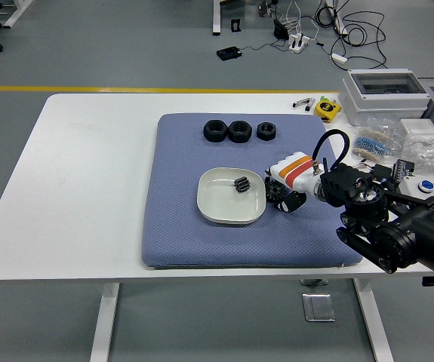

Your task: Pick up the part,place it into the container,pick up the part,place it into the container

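No legible text, label, brand, number or sign is found in the head view. The grey box [386, 95] at the far right of the table [88, 173] and the yellow tape measure [326, 108] show no markings that can be read at this resolution.

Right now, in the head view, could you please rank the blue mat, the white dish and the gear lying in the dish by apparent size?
1. Blue mat, by far the largest.
2. White dish.
3. Gear, smallest, lying inside the dish.
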Robot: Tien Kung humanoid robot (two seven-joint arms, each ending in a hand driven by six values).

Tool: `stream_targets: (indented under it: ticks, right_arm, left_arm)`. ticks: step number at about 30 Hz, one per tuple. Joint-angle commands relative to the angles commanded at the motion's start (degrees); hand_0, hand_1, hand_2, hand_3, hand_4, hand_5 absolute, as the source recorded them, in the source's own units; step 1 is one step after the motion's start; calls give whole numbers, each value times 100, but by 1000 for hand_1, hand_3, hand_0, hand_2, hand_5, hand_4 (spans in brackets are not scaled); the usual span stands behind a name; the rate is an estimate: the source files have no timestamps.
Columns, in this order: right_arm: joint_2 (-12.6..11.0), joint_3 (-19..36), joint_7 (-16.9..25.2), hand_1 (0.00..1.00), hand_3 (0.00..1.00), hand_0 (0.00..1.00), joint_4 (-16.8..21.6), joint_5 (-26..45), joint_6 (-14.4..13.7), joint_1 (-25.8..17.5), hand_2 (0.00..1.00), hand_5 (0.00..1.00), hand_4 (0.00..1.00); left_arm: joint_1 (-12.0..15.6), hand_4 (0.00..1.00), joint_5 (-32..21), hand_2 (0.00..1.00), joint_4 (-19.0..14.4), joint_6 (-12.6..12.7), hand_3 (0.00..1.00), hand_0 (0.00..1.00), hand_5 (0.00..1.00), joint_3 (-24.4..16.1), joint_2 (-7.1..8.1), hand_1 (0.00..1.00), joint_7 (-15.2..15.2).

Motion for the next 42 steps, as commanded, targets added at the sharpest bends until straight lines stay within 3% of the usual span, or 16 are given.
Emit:
stream_targets:
  ticks: [5, 6, 13, 17, 18, 23, 24, 42]
  right_arm:
    - [-10, -17, 20, 462, 548, 341, -54, 166, -94, -57, 511, 305, 727]
    - [-19, -26, 20, 426, 534, 287, -44, 183, -102, -67, 482, 311, 708]
    - [-17, 15, 38, 409, 517, 251, -32, 299, -171, -132, 468, 322, 687]
    - [-2, 26, 59, 409, 517, 251, -114, 636, -371, -216, 468, 322, 687]
    - [-3, 17, 65, 322, 495, 157, -136, 692, -427, -234, 424, 351, 616]
    - [-37, 6, 91, 322, 495, 157, -171, 749, -597, -273, 424, 351, 616]
    - [-47, 6, 94, 217, 490, 72, -172, 751, -603, -276, 360, 401, 540]
    - [-256, 131, 180, 159, 477, 33, -58, 793, -667, -364, 298, 393, 553]
  left_arm:
    - [-6, 626, -8, 726, 1, 1, 627, 528, 598, 1, -2, 586, -4]
    - [-5, 625, -20, 726, 2, 0, 626, 531, 597, 7, -4, 586, -9]
    - [0, 626, 9, 725, 5, -2, 626, 530, 597, -13, -8, 587, -3]
    - [6, 626, 48, 725, 7, 3, 626, 530, 597, -29, -10, 587, 7]
    - [8, 625, 41, 725, 6, 3, 626, 530, 596, -22, -9, 587, 5]
    - [17, 625, -19, 725, 4, 3, 626, 530, 596, 29, -5, 587, -15]
    - [17, 625, -26, 726, 4, 2, 626, 530, 596, 36, -4, 587, -17]
    - [98, 624, 62, 725, 12, 0, 625, 530, 596, -49, -15, 586, 15]
